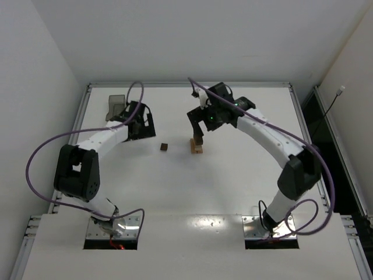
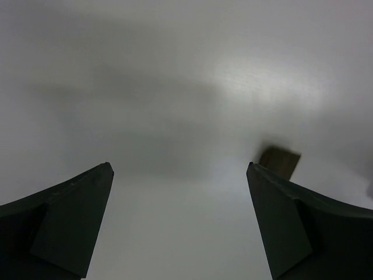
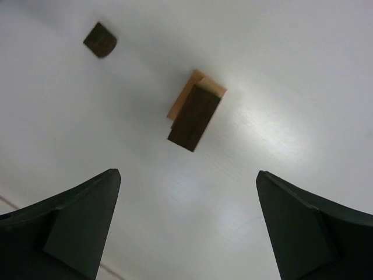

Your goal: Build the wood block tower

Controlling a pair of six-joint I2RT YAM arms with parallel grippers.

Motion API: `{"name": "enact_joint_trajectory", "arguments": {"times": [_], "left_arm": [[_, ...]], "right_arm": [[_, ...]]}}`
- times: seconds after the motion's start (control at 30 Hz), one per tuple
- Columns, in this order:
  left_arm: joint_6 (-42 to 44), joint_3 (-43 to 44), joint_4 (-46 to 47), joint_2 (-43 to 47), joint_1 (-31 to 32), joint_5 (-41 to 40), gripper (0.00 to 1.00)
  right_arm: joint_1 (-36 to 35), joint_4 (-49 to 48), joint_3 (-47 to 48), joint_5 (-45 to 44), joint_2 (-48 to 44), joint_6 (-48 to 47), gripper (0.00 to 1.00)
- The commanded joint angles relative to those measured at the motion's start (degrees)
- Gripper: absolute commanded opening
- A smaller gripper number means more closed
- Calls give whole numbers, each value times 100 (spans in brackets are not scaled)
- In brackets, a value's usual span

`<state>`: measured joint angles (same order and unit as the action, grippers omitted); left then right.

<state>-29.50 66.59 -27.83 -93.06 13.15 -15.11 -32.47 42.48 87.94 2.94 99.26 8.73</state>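
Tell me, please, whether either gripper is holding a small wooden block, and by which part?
Nothing is held: left gripper and right gripper both stand open, the right apart from the tan-and-brown wooden tower.

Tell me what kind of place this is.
Probably a robotics lab test cell: white table boxed in by plain white walls, left arm and right arm bolted at its near edge, a small block tower between them.

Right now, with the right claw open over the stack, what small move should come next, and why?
Probably draw the right claw back to the right, away from the tower. Its jaws stand wide open and hold nothing, a dark block sits on the tan block, and a loose dark block lies apart, waiting to be fetched.
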Motion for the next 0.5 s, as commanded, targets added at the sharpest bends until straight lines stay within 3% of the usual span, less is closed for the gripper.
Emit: {"name": "enact_joint_trajectory", "arguments": {"times": [0.0,0.2,0.33,0.47], "left_arm": [[207,-628,366,700,460,341,100],[207,-972,472,685,1137,474,100],[365,-560,393,62,1374,474,100],[646,116,95,-581,1585,474,89]], "right_arm": [[249,-363,170,-695,-662,-907,100],[917,-600,48,-1655,-1110,-1436,100],[1181,-600,-417,-1525,-1496,-1365,100],[1470,-706,-831,-1314,-1690,-1260,100]]}}
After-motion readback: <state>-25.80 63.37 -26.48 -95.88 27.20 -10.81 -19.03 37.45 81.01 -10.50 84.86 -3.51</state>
